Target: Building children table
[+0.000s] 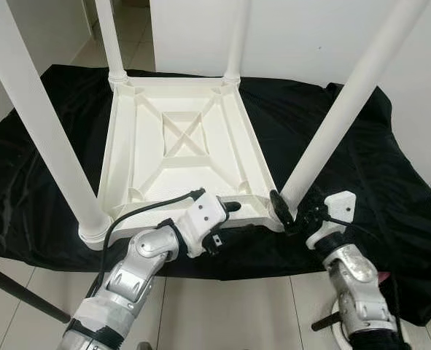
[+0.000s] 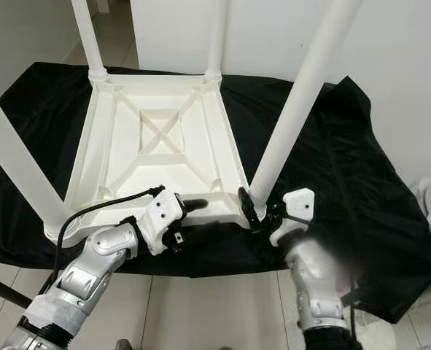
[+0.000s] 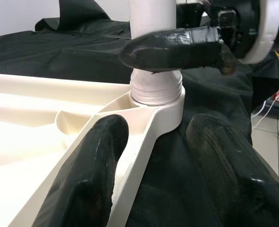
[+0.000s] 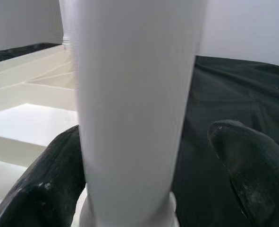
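A white children's table (image 1: 179, 146) lies upside down on a black cloth (image 1: 361, 168), its four white legs pointing up. My right gripper (image 1: 286, 214) is at the base of the near right leg (image 1: 346, 102), open, with a finger on each side of it (image 4: 148, 146); one finger touches the leg and the other stands off it. My left gripper (image 1: 226, 222) is at the table's near edge, open, with its fingers astride the rim (image 3: 160, 130) just short of that leg's socket (image 3: 158, 99).
The near left leg (image 1: 40, 124) rises close beside my left arm. Two more legs (image 1: 109, 36) stand at the far corners near a white wall. Tiled floor lies below the cloth's front edge, with a black stand leg (image 1: 25, 295) at the left.
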### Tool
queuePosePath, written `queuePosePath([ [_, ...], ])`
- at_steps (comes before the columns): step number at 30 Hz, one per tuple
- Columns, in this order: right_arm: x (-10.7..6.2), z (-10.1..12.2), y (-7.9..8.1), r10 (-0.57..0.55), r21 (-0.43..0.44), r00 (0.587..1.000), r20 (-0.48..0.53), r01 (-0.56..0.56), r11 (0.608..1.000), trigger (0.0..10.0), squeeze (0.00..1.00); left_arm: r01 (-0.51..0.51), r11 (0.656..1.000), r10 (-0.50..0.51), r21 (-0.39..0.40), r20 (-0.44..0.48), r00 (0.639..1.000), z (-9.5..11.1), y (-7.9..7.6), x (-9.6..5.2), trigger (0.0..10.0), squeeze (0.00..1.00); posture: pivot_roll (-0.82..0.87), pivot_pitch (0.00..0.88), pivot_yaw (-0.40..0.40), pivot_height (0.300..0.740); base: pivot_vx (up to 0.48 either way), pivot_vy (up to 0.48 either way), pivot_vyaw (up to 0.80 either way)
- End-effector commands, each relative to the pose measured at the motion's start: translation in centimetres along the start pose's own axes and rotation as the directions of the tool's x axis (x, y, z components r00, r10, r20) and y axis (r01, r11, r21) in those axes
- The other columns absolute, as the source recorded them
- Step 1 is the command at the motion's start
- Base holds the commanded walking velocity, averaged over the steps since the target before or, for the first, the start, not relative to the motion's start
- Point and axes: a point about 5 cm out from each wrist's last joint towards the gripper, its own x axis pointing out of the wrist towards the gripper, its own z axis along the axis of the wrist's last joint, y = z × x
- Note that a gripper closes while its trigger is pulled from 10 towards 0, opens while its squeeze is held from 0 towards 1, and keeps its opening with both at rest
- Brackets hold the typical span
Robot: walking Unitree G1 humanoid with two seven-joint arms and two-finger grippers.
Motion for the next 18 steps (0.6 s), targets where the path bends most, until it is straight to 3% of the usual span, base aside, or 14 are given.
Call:
queuePosePath([
  [1,-0.1,-0.6,0.0,0.035,0.008,0.999,-0.028,-0.035,0.999,10.0,0.0,0.087,0.996,-0.087,0.001,-0.002,0.996,0.1,-0.7,0.1,10.0,0.0,-0.03,0.061,-0.036,0.74,0.0,0.0,0.0],
  [6,1.2,-1.1,-0.3,0.139,-0.015,0.987,-0.082,-0.141,0.99,10.0,0.0,0.107,0.994,-0.106,0.01,-0.002,0.994,0.2,-0.8,0.4,10.0,0.0,-0.03,0.053,-0.035,0.74,0.0,0.0,0.0],
  [7,1.4,-1.2,-0.5,0.149,-0.013,0.985,-0.084,-0.151,0.988,9.1,0.0,0.107,0.994,-0.107,0.009,-0.004,0.994,0.2,-0.8,0.4,10.0,0.0,-0.03,0.052,-0.035,0.74,0.0,0.0,0.0],
  [8,1.5,-1.2,-0.6,0.151,-0.012,0.985,-0.085,-0.153,0.988,3.5,0.0,0.107,0.994,-0.107,0.009,-0.004,0.994,0.3,-0.8,0.5,10.0,0.0,-0.03,0.052,-0.036,0.74,0.0,0.0,0.0],
  [9,1.5,-1.2,-0.6,0.151,-0.012,0.985,-0.085,-0.153,0.988,3.5,0.0,0.107,0.994,-0.107,0.009,-0.004,0.994,0.3,-0.8,0.5,10.0,0.0,-0.03,0.052,-0.036,0.74,0.0,0.0,0.0],
  [10,1.6,-1.3,-0.8,0.153,-0.016,0.984,-0.087,-0.155,0.988,0.0,0.0,0.105,0.994,-0.105,0.008,-0.003,0.994,0.3,-0.8,0.5,10.0,0.0,-0.03,0.05,-0.037,0.74,0.0,0.0,0.0],
  [18,1.4,-1.8,-1.0,0.178,0.017,0.98,-0.093,-0.177,0.984,0.0,0.0,0.095,0.995,-0.095,0.009,0.0,0.996,0.5,-0.9,0.6,10.0,0.0,-0.02,0.048,-0.044,0.74,0.0,0.0,0.0],
])
